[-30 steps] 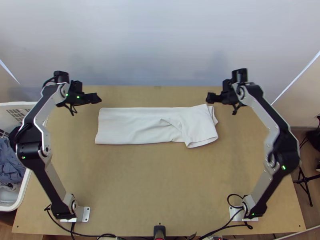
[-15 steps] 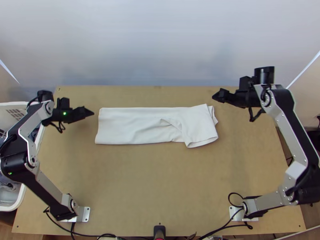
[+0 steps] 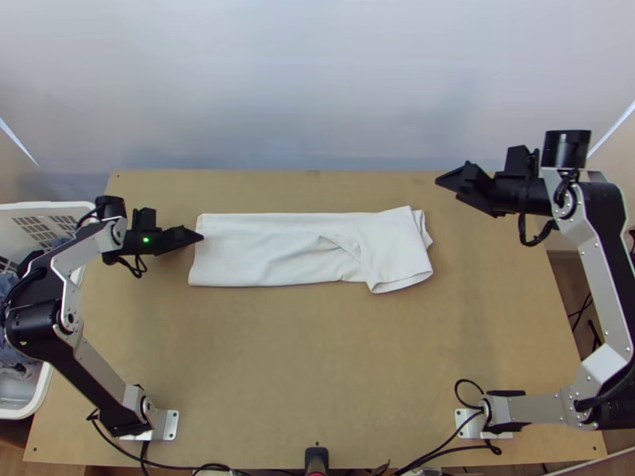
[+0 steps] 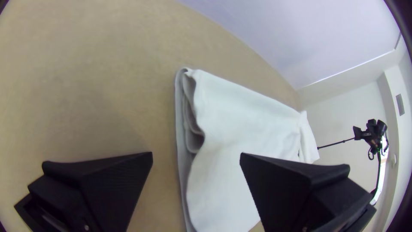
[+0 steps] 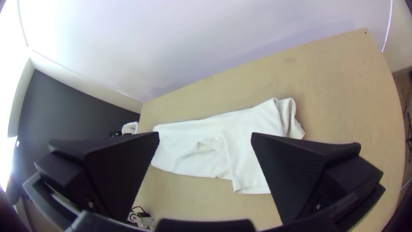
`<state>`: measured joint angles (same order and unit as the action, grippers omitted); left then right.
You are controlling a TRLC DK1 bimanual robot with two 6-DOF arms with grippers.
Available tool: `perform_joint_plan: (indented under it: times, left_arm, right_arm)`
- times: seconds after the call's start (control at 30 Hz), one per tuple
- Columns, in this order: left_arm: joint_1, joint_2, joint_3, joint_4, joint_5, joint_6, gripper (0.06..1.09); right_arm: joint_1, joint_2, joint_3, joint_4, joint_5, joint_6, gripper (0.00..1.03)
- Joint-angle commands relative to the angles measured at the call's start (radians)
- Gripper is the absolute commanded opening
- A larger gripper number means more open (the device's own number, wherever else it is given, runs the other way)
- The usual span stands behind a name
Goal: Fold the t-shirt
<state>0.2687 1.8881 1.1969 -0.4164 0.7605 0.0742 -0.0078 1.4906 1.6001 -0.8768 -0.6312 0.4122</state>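
A white t-shirt lies folded in a strip, my left gripper at one end, my right gripper near the other, both with fingers apart.

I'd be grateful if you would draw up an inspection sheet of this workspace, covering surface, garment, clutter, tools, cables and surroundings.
Surface: light wooden table, bare along its near half.
T-shirt: a long white strip, layered at its left end, wrinkled mid-length, with a flap across its right part.
Clutter: white basket at the table's left edge; small black object at the near edge's middle.
Left tool: open, at the T-shirt's left end; contact cannot be judged.
Right tool: open, beyond the T-shirt's right end, holding nothing.
Cables: black cables along the near edge.
Surroundings: pale wall behind the far edge.
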Motion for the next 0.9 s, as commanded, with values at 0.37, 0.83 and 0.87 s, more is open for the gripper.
perform_joint_plan:
  times: [0.37, 0.83, 0.87]
  left_arm:
    - [-0.307, 0.085, 0.016, 0.122, -0.018, -0.125, 1.03]
    - [0.109, 0.008, 0.112, 0.036, -0.093, -0.146, 0.09]
    - [0.152, 0.014, 0.139, -0.001, -0.092, -0.119, 0.09]
  right_arm:
    - [-0.04, -0.053, 0.023, -0.007, -0.022, 0.042, 0.99]
    - [-0.1, -0.096, -0.031, -0.019, -0.044, 0.022, 0.99]
    - [-0.1, -0.096, -0.035, -0.019, -0.045, 0.022, 0.99]
